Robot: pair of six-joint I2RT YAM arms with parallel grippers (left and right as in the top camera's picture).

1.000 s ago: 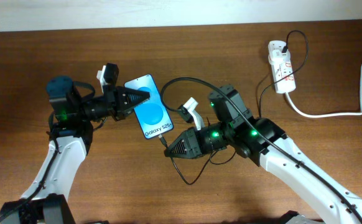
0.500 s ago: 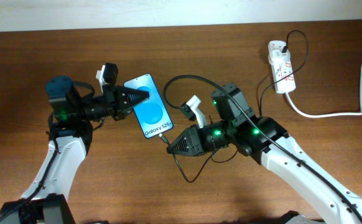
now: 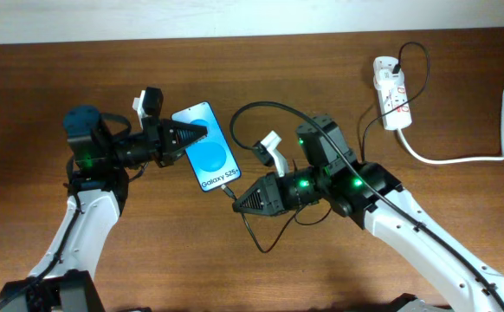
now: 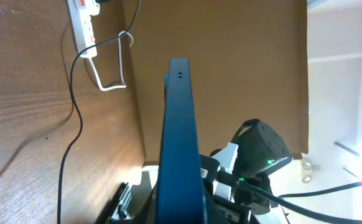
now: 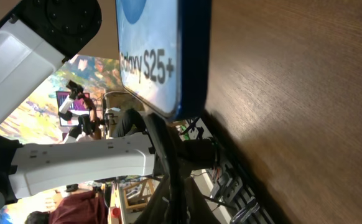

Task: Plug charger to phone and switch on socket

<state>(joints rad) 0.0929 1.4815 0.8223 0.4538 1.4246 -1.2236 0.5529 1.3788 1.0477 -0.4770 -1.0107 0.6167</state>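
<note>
The phone (image 3: pixel 209 159) with its blue "Galaxy S25+" screen is held up above the table, left of centre. My left gripper (image 3: pixel 193 134) is shut on the phone's upper left edge; the left wrist view shows the phone (image 4: pixel 180 143) edge-on between the fingers. My right gripper (image 3: pixel 237 204) is shut on the thin black charger cable (image 3: pixel 228 194), its plug tip at the phone's bottom end. In the right wrist view the cable (image 5: pixel 165 149) runs up to the phone's lower edge (image 5: pixel 168 56). The white socket strip (image 3: pixel 391 92) lies far right; it also shows in the left wrist view (image 4: pixel 81 26).
The black cable (image 3: pixel 274 108) arcs over my right arm toward the arm's base. A thick white cord (image 3: pixel 460 158) runs from the strip to the right edge. A loop of cable (image 3: pixel 261 243) lies below my right gripper.
My right gripper has barely moved, staying at the phone's bottom edge. The cable arc has risen a little. My left gripper has not moved.
</note>
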